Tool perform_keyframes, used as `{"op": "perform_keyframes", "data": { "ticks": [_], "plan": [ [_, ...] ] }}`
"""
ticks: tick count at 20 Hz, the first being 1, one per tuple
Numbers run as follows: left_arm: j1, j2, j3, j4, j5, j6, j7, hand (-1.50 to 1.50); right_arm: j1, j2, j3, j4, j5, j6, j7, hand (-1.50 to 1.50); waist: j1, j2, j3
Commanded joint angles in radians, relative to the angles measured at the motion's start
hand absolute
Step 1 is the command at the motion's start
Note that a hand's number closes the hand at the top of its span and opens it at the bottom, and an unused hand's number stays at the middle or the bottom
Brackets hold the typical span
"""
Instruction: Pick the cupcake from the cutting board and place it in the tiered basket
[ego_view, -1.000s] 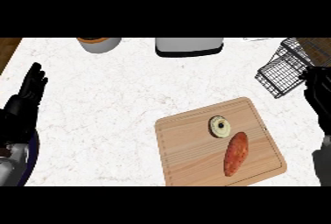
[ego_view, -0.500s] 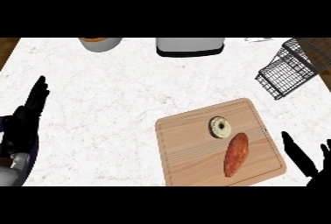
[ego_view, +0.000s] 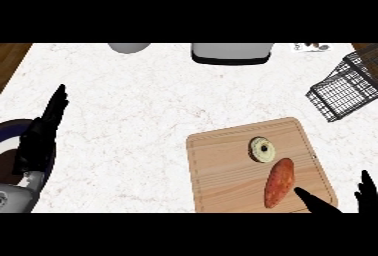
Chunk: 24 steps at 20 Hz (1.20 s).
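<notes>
The cupcake (ego_view: 261, 149), a pale round with a dark ring, sits on the cutting board (ego_view: 221, 175) just above an orange sweet potato (ego_view: 279, 182), beside whose lower end the right robot hand (ego_view: 319, 204) shows fingers spread apart; the left robot hand (ego_view: 43, 134) rests open at the tabletop's (ego_view: 148, 100) left, the wire tiered basket (ego_view: 339, 89) well apart

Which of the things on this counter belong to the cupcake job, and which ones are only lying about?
For the job: cupcake, cutting board, tiered basket, right hand at the board's corner.

Lying about: reddish oblong vegetable on the board, grey appliance, grey pot, left hand resting at the left edge.
</notes>
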Motion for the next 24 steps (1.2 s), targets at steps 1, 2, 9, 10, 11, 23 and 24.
{"op": "perform_keyframes", "data": {
  "ticks": [1, 2, 9, 10, 11, 23, 24],
  "plan": [
    [-0.023, -0.004, -0.008, 0.018, -0.008, -0.017, -0.003, 0.00, -0.018, -0.083, 0.058, -0.101, 0.100, 0.086, 0.283, -1.50, 0.022, 0.003, -0.001],
    [-0.010, -0.019, -0.012, 0.013, -0.015, 0.002, -0.009, 0.00, -0.014, -0.116, 0.044, -0.157, 0.126, 0.104, 0.353, -1.50, 0.019, -0.003, -0.001],
    [-0.034, -0.033, -0.005, 0.035, -0.005, -0.027, -0.004, 0.00, -0.244, -0.117, 0.037, -0.226, 0.258, 0.288, 0.857, -1.50, 0.030, -0.006, 0.007],
    [-0.032, -0.044, -0.014, 0.050, -0.018, -0.022, -0.018, 0.00, -0.278, -0.096, 0.043, -0.214, 0.261, 0.312, 0.890, -1.50, 0.029, -0.005, 0.008],
    [-0.017, -0.029, -0.011, 0.019, -0.025, -0.013, -0.007, 0.00, -0.299, -0.111, 0.004, -0.230, 0.217, 0.368, 0.914, -1.50, 0.037, -0.008, 0.008],
    [-0.034, -0.066, -0.005, 0.038, -0.039, -0.006, 0.016, 0.00, -0.433, 0.099, 0.012, -0.015, 0.335, 0.500, 0.920, -1.50, 0.015, -0.012, 0.010],
    [-0.062, -0.041, 0.023, 0.066, -0.031, -0.027, 0.012, 0.00, -0.448, 0.123, 0.010, 0.001, 0.359, 0.503, 0.920, -1.50, 0.011, -0.011, 0.010]
  ]
}}
